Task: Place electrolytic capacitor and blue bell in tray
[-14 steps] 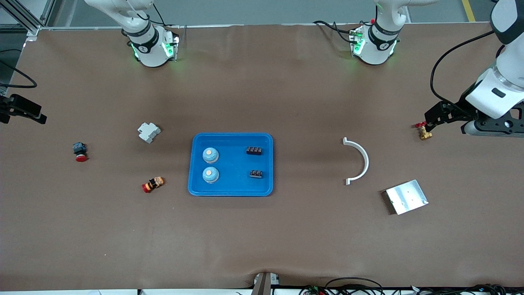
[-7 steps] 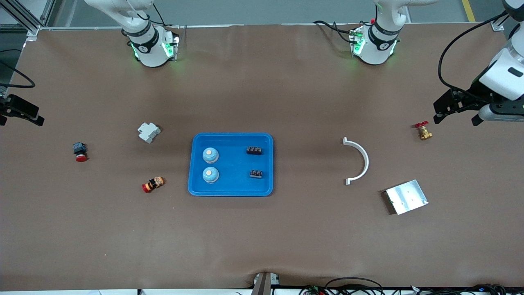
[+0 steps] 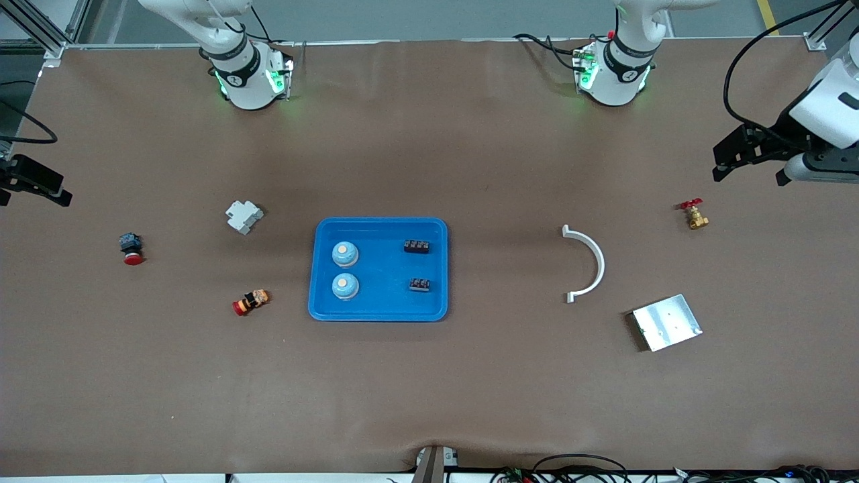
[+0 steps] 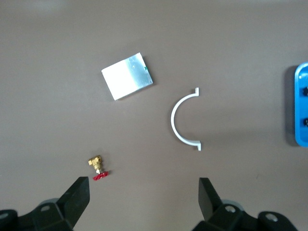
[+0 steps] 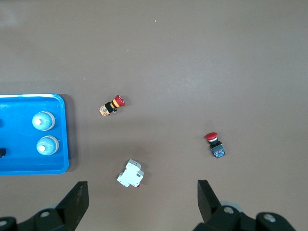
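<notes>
left hand (image 3: pixel 750 153) risen off brass valve (image 3: pixel 694 215), open

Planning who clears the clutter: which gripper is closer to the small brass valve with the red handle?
Left. The left gripper hangs open above the table just by the brass valve; the right gripper is at the table's right-arm end.

One tray (image 3: pixel 378 312), bright blue, on the table (image 3: pixel 429 389); two blue bells (image 3: pixel 345 253) in it, each domed with a pale cap; two small black components (image 3: pixel 417 247) in it as well; two red-capped push buttons, one with a dark body (image 3: pixel 131 248) and one with an orange and black body (image 3: pixel 250 302); one white circuit breaker (image 3: pixel 243 216); one white half-ring clamp (image 3: pixel 587 265); one silver metal plate (image 3: pixel 666 322); one brass valve (image 3: pixel 695 215) with a red handle; two arms, each with one tool.
</notes>
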You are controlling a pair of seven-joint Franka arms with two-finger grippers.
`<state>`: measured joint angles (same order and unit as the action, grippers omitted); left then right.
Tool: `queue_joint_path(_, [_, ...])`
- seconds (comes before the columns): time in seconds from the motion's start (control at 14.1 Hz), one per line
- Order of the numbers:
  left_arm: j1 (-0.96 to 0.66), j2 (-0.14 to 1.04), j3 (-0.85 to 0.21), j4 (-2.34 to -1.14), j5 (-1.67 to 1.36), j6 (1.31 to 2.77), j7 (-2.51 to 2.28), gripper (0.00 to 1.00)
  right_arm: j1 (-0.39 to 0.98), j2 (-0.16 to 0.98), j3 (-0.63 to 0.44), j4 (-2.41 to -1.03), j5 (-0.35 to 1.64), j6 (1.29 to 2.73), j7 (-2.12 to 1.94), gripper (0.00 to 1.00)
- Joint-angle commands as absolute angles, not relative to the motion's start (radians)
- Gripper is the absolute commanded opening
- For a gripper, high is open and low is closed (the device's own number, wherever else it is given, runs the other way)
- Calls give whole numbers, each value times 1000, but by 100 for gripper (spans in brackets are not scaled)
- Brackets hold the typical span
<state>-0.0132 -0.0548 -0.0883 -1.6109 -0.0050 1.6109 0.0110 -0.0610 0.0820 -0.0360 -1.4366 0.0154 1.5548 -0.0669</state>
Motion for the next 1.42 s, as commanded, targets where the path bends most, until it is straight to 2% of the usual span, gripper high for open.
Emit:
queue_joint_path(0.0, [-15,-57,-80,-1583,-17,1557,55,100,-58,72,-37,-1434,18,1552,-72,100])
queue_joint_path(1.35, [-23,-58,-86,-1575,9,1551,35,100,-60,72,-37,-1436,20,1548,-74,100])
